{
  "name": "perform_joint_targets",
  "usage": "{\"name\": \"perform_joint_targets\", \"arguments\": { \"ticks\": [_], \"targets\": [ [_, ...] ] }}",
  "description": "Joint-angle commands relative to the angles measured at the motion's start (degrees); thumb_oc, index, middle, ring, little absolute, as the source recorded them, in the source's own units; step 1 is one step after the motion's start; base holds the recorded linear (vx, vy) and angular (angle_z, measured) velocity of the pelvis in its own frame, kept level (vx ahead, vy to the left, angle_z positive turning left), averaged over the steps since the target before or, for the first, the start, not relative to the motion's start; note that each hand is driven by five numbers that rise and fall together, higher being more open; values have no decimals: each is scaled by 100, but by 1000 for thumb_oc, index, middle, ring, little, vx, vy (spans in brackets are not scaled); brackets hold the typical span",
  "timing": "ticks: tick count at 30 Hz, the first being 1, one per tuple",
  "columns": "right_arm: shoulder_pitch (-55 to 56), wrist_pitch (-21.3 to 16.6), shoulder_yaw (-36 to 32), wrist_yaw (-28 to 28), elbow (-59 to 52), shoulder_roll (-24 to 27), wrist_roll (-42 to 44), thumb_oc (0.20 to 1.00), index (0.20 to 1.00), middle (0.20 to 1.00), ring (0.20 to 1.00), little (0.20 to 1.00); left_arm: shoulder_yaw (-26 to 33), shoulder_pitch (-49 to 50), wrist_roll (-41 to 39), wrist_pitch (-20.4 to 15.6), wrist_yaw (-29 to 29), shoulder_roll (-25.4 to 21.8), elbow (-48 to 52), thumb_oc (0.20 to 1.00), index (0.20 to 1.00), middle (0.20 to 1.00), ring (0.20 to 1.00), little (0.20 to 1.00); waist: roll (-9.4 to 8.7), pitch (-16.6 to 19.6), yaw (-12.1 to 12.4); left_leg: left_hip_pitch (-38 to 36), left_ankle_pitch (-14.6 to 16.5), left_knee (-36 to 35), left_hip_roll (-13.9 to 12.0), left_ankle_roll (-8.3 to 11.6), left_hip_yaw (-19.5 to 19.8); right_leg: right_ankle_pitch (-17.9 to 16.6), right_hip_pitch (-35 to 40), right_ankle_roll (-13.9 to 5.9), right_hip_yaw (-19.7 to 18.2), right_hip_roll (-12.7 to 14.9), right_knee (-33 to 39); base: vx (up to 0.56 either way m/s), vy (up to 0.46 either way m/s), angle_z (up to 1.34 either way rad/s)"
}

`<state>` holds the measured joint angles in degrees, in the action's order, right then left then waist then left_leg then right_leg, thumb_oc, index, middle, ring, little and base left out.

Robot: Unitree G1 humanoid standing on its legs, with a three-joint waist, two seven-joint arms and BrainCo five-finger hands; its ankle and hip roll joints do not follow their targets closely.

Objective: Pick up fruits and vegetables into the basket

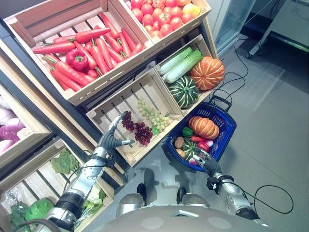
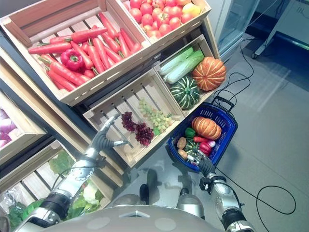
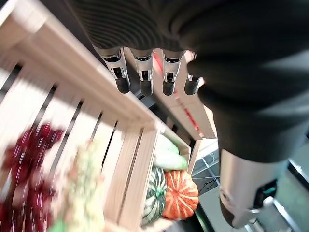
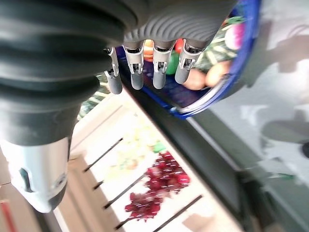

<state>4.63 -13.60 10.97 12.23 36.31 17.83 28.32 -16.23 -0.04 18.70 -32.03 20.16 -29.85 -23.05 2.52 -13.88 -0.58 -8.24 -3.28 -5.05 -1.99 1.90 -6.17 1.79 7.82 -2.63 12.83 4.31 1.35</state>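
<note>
Left hand (image 1: 112,139) sits at the front edge of the grape crate (image 1: 107,112), fingers straight and spread, thumb out to the side, nothing in it; the left wrist view confirms extended fingers with no load. Red grapes (image 1: 137,129) lie just ahead of this hand and a little toward the robot's right, near the fingertips but not touching. The bunch's long axis runs diagonally across the crate slats, from the back left down toward the front rim. Green grapes (image 1: 154,116) lie just beyond, touching or nearly touching the red bunch.

Left hand is clearly the nearer one to the grapes. Likely next move: a short reach forward and right, then close over the bunch across its narrow side.

Right hand (image 1: 204,159) is at the near rim of the blue basket (image 1: 228,131), well apart from the grapes. Its fingers look relaxed in the right wrist view, nothing held.

Basket stands on the floor to the right of the grape crate and already holds an orange pumpkin (image 1: 203,127), a green pepper (image 1: 187,132), a potato (image 1: 179,142) and other pieces.

Red grapes look dark, small-berried, a loose lumpy cluster; probably soft to grip and apt to sag.

Farther: striped green squash (image 1: 183,91), orange pumpkin and pale greens in the next crate, carrots (image 1: 91,50) above.
</note>
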Motion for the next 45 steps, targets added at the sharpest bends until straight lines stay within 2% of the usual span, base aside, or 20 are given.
{"name": "perform_joint_targets", "arguments": {
  "ticks": [1,7,10,16,17,21,25,31,33,34,35,45],
  "targets": [
    [-316,-403,-120,-182,-665,214,420,1000,1000,1000,1000,1000,146,-461,919,332,1116,-227,231,1000,1000,1000,1000,1000,51,-424,-187,415,754,820,263,-169,64,596,-770,38,-12,46,-1341,-104,52,-1],
    [-423,-566,-239,-220,-1460,507,627,1000,1000,1000,1000,1000,71,-993,1468,1465,1848,-552,567,1000,1000,1000,1000,1000,270,-985,-404,1150,638,1286,313,-38,49,713,-1506,112,-125,146,-1871,-71,59,-10],
    [-476,-685,-274,-238,-1885,743,694,1000,1000,1000,1000,1000,-115,-1494,1945,2184,2053,-939,585,1000,1000,1000,1000,1000,387,-1255,-589,1645,541,1549,286,49,-96,749,-2042,169,-205,173,-2181,-60,71,-13],
    [-713,-812,-368,-267,-2352,1120,801,1000,1000,1000,1000,1000,-394,-2296,2246,2864,2088,-1634,478,1000,1000,1000,1000,1000,462,-1592,-799,2398,560,2016,327,51,-331,775,-2934,164,-402,196,-2687,-58,57,-17],
    [-760,-862,-384,-235,-2434,1202,888,1000,1000,1000,1000,1000,-521,-2520,2308,3059,2062,-1815,410,1000,1000,1000,1000,1000,499,-1592,-845,2646,534,2104,322,51,-399,751,-3229,163,-467,184,-2799,-20,68,-22],
    [-850,-995,-410,-149,-2743,1381,987,1000,1000,1000,1000,1000,-802,-2967,2426,3482,2085,-2043,157,1000,1000,1000,1000,1000,536,-1592,-945,3241,575,2375,300,55,-567,838,-3922,163,-639,170,-3165,-28,53,-17],
    [-963,-1070,-416,-165,-3063,1533,1035,1000,1000,1000,1000,1000,-957,-3209,2559,4087,1937,-1990,-112,1000,1000,1000,1000,1000,586,-1592,-1026,3791,585,2621,229,70,-707,855,-4543,158,-782,142,-3449,-4,42,-13],
    [-1152,-1125,-439,-170,-3455,1667,1068,1000,1000,1000,1000,1000,-1183,-3413,2533,4723,1622,-1757,-819,1000,1000,1000,1000,1000,601,-1592,-1128,4414,604,2946,144,101,-807,859,-5181,159,-927,128,-3750,18,38,-14],
    [-1189,-1112,-467,-182,-3563,1687,1023,1000,1000,1000,1000,1000,-1172,-3395,2381,4819,1613,-1629,-1091,1000,1000,1000,1000,1000,595,-1592,-1164,4579,624,3061,117,106,-830,875,-5353,165,-972,128,-3859,70,64,-8],
    [-1175,-1088,-487,-142,-3614,1701,1069,1000,1000,1000,1000,1000,-1170,-3335,2261,4867,1589,-1532,-1256,1000,1000,1000,1000,1000,587,-1592,-1186,4549,790,3167,124,147,-791,1039,-5331,130,-1023,121,-3964,126,76,-10],
    [-1159,-1087,-513,-108,-3699,1701,1119,1000,1000,1000,1000,1000,-1142,-3292,2182,4947,1550,-1455,-1409,1000,1000,1000,1000,1000,577,-1592,-1211,4647,816,3246,120,156,-789,1059,-5426,132,-1056,115,-4033,113,62,-9],
    [-1338,-1098,-567,-133,-3935,1684,1098,1000,1000,1000,1000,1000,-1018,-3356,1569,5373,1615,-1128,-2416,1000,1000,1000,1000,1000,493,-1592,-1253,5252,960,3746,22,120,-772,1067,-6019,152,-1173,91,-4382,15,25,-3]
  ]
}}
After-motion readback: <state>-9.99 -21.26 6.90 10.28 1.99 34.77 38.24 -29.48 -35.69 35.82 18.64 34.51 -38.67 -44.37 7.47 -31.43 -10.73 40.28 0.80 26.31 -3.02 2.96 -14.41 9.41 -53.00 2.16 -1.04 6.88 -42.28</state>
